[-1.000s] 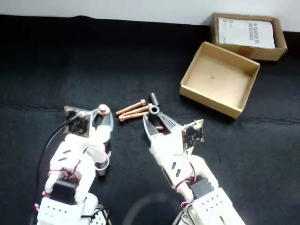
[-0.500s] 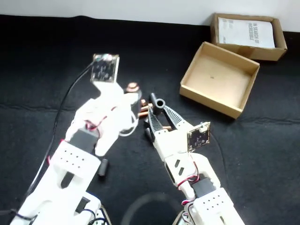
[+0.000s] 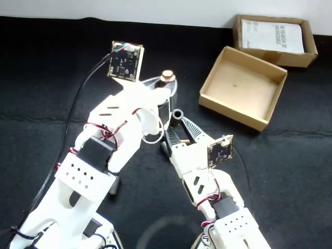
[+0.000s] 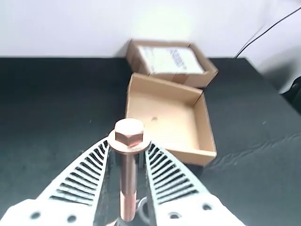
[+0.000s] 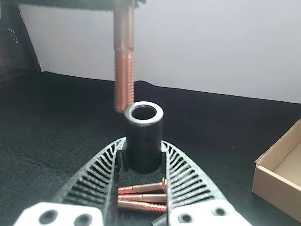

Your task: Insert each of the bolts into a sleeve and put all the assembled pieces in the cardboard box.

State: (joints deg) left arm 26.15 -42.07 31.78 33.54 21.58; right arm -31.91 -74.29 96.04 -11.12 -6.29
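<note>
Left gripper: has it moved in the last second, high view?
Yes. The left gripper, shut on the bolt, went up-frame and right, toward the empty box, ending by the sleeve.

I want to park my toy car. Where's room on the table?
Bare black mat: far left beyond the left arm, and in front of the cardboard box. Crowded: mid-table, left gripper and right gripper by loose bolts.

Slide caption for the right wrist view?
Right gripper holds the sleeve upright; a bolt hangs tip-down at its rim, not yet in.
</note>
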